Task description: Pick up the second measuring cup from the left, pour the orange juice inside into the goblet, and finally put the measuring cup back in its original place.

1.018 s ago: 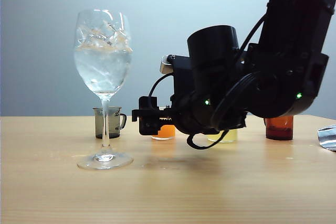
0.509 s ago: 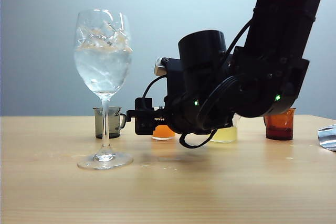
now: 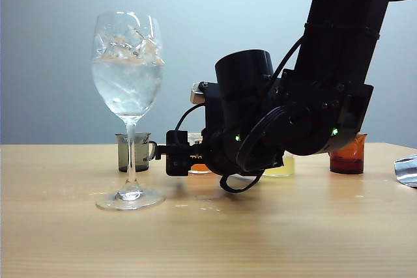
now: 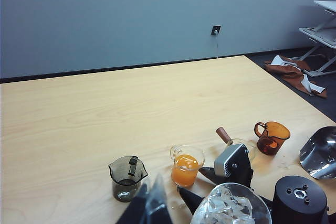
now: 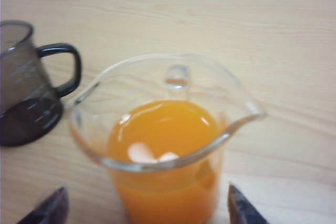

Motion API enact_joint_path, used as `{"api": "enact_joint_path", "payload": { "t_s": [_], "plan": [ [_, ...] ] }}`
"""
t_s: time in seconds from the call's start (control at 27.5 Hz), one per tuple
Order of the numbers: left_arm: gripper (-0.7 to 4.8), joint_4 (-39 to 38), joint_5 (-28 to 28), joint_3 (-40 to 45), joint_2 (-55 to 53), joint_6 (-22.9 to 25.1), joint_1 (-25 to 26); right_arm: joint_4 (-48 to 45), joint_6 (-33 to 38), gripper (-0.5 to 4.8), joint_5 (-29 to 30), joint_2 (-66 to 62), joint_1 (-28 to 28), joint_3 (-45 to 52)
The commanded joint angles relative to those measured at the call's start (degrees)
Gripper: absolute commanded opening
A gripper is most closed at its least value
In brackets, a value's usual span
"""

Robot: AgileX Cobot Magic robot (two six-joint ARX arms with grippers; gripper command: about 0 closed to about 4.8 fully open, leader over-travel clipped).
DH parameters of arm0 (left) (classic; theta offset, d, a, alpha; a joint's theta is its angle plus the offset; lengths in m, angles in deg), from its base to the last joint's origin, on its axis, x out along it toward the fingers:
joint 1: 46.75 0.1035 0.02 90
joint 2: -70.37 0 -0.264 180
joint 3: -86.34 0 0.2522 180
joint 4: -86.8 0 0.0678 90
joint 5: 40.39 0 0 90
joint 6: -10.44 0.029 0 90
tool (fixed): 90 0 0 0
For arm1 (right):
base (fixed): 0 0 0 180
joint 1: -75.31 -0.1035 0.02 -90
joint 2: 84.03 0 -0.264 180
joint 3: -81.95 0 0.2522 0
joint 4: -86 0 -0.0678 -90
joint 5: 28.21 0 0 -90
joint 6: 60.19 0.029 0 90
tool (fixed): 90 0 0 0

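Observation:
The second measuring cup (image 5: 168, 129) is clear with a flared rim and holds orange juice (image 5: 163, 129). My right gripper (image 5: 147, 205) is open. One of its fingertips (image 5: 52, 205) stands on each side of the cup's lower body, and neither touches it. In the exterior view the right gripper (image 3: 171, 153) sits low over the table and hides most of the cup (image 3: 199, 167). The goblet (image 3: 129, 83) stands upright at the left, with ice in its bowl. My left gripper (image 4: 155, 198) shows as one closed wedge near the goblet bowl (image 4: 231, 205) and holds nothing.
A smoky grey cup (image 3: 135, 152) stands just left of the orange one, behind the goblet's stem. A pale yellow cup (image 3: 281, 167) and a reddish-brown cup (image 3: 346, 154) stand to the right. A shiny metal object (image 3: 407, 170) lies at the table's right edge.
My right arm has moved left and sunk lower, bringing its gripper down in front of the orange cup and closer to the grey cup. The jaws stay wide apart. The goblet has not moved.

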Motion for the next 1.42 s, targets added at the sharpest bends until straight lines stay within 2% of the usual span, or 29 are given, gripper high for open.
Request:
{"api": "enact_joint_path", "payload": {
  "t_s": [0.04,1.05,1.24,1.42],
  "plan": [
    [-0.06,0.4,0.4,-0.3,0.1,0.0,0.0,-0.5,0.2,3.86,-0.9,0.2,0.1,-0.5],
    [-0.06,0.2,1.6,-0.3,0.1,0.0,0.0,-0.6,1.3,3.86,-0.5,-1.3,0.4,-1.0],
    [-0.06,-2.3,7.7,-0.3,0.1,1.0,0.0,-0.6,1.3,3.86,-0.2,-1.3,0.7,-1.1],
    [-0.06,-7.9,9.2,-0.8,0.1,5.6,0.0,-0.6,1.2,3.86,-0.2,-1.3,1.1,-1.2]
  ]
}}
